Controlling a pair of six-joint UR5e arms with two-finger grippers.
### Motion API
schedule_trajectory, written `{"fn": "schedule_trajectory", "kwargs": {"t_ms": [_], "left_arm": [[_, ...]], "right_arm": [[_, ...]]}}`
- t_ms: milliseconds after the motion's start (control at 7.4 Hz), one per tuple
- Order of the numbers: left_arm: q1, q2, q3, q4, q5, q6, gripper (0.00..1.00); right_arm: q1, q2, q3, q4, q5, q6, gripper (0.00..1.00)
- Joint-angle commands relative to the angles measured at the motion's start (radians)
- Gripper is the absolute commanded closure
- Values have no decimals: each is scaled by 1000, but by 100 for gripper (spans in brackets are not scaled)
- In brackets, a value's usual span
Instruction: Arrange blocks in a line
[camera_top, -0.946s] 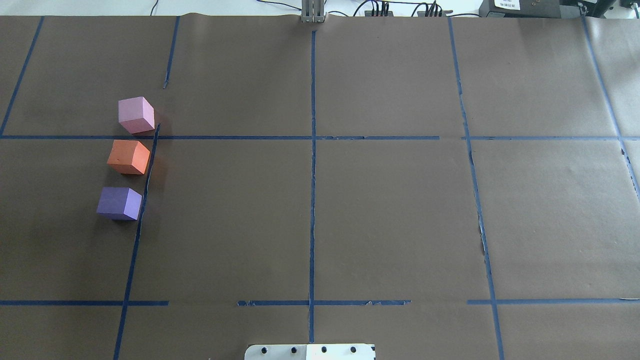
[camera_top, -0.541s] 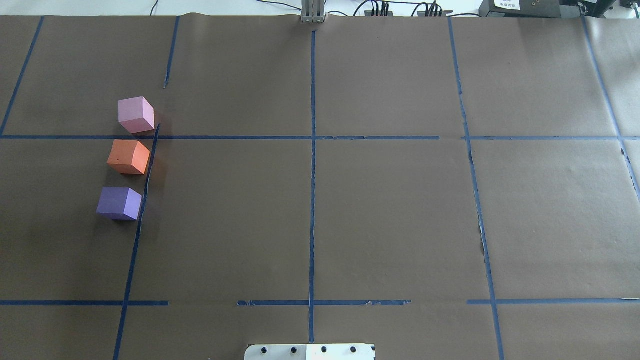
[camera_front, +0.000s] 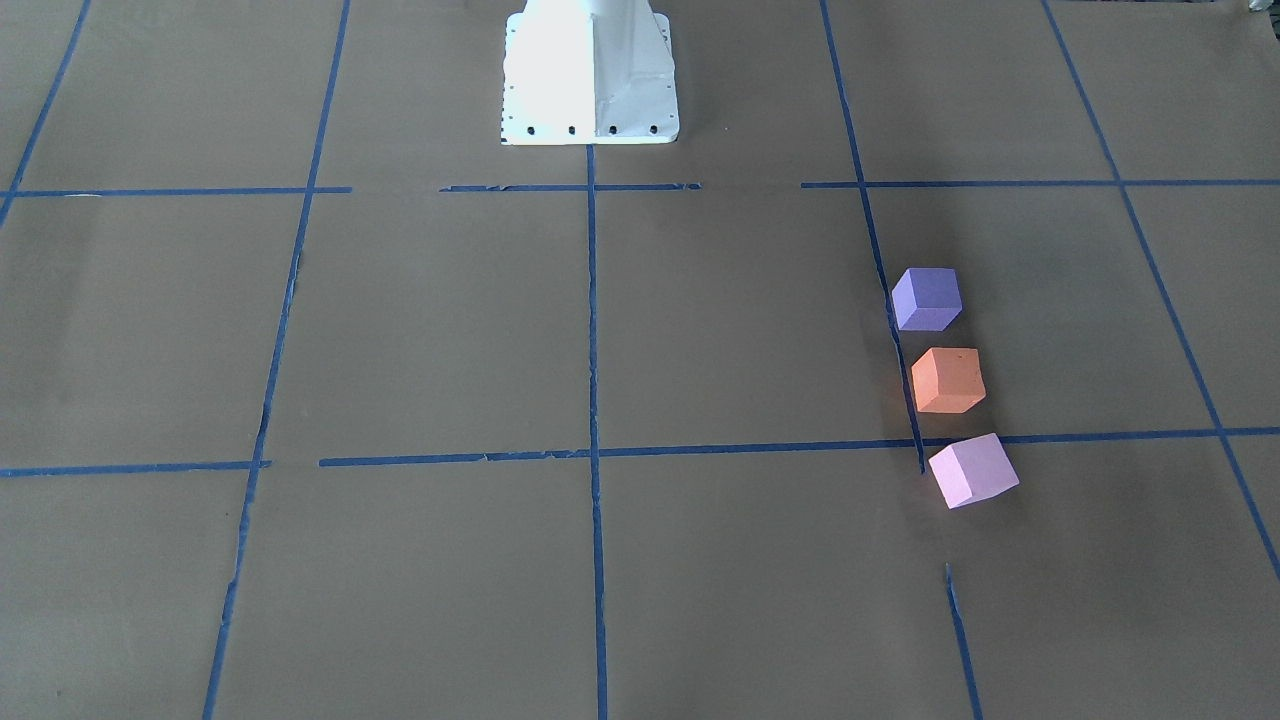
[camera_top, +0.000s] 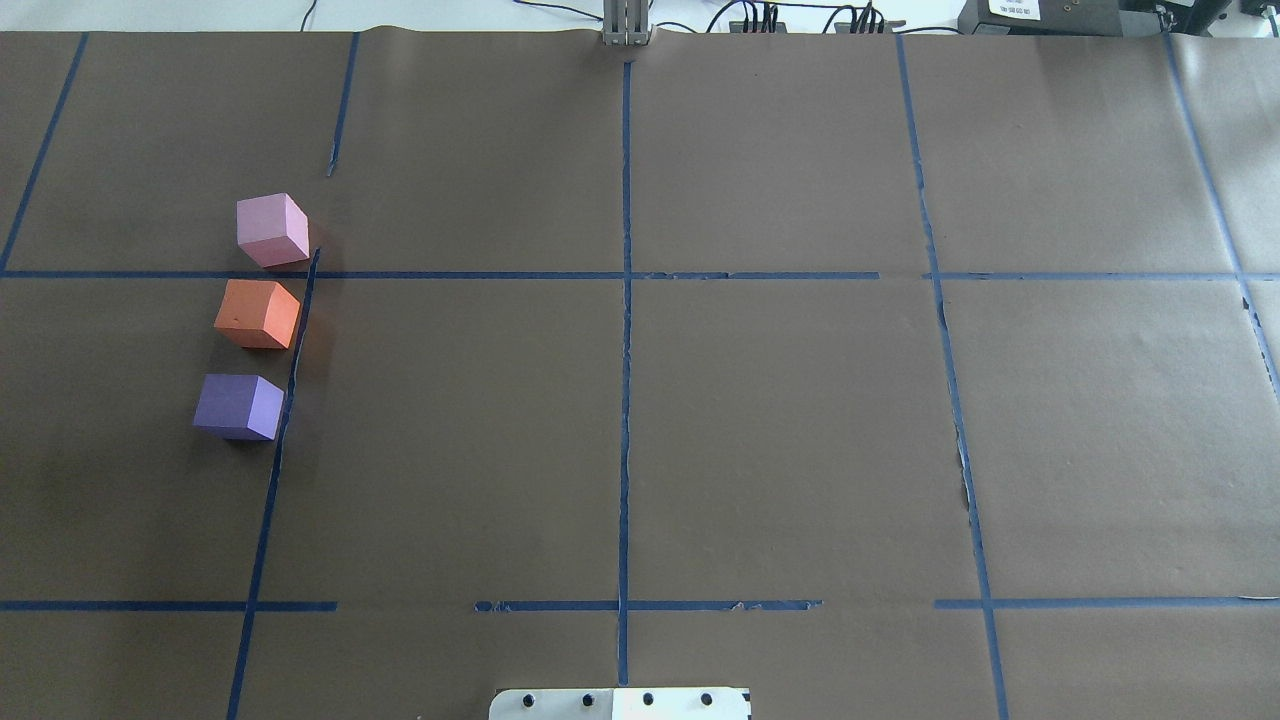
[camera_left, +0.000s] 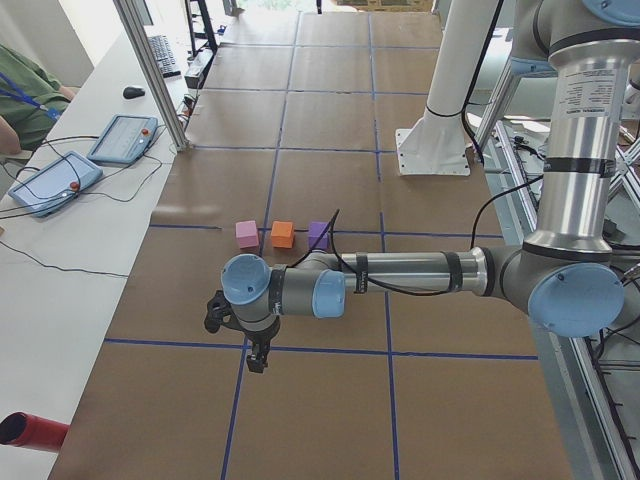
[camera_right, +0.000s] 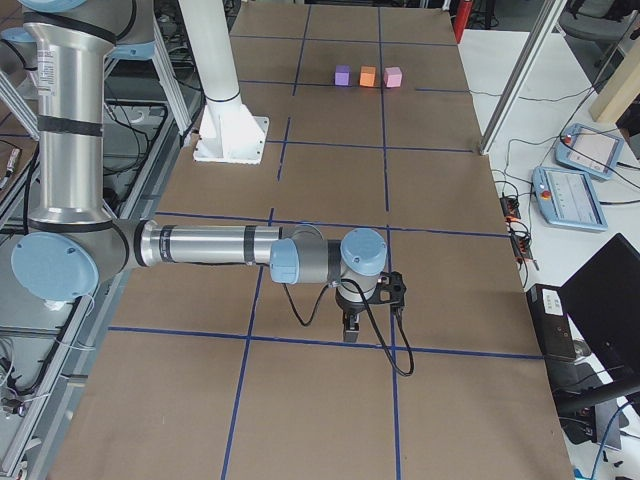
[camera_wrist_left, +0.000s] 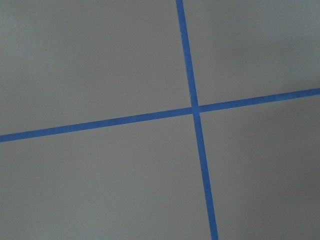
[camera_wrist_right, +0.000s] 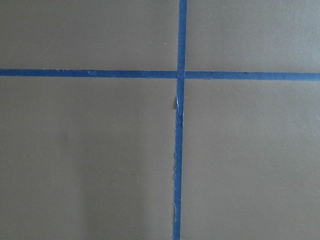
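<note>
Three cubes stand in a near-straight row on the brown paper, on the robot's left side. The pink-lilac block (camera_top: 272, 230) is farthest, the orange block (camera_top: 257, 314) in the middle, the violet-purple block (camera_top: 238, 406) nearest the robot. They also show in the front view: purple (camera_front: 927, 298), orange (camera_front: 948, 380), pink (camera_front: 972, 470). My left gripper (camera_left: 255, 358) hangs over a tape crossing far from the blocks, seen only from the left side. My right gripper (camera_right: 350, 330) hangs at the opposite table end. I cannot tell whether either is open or shut.
Blue tape lines (camera_top: 625, 300) divide the brown paper into squares. The white robot base (camera_front: 590, 75) stands at the table's middle near edge. Teach pendants (camera_left: 50, 182) and cables lie on the white bench beyond the paper. Both wrist views show only paper and tape.
</note>
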Motion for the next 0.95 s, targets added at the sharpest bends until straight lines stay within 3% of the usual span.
{"fn": "schedule_trajectory", "kwargs": {"t_ms": [0,811], "left_arm": [[-2,18,-9,-7,-1,1,0],[0,36,-32,-9,0,1,0]], "right_arm": [[-1,0,0,0,0,0,0],[0,0,0,0,-1,0,0]]}}
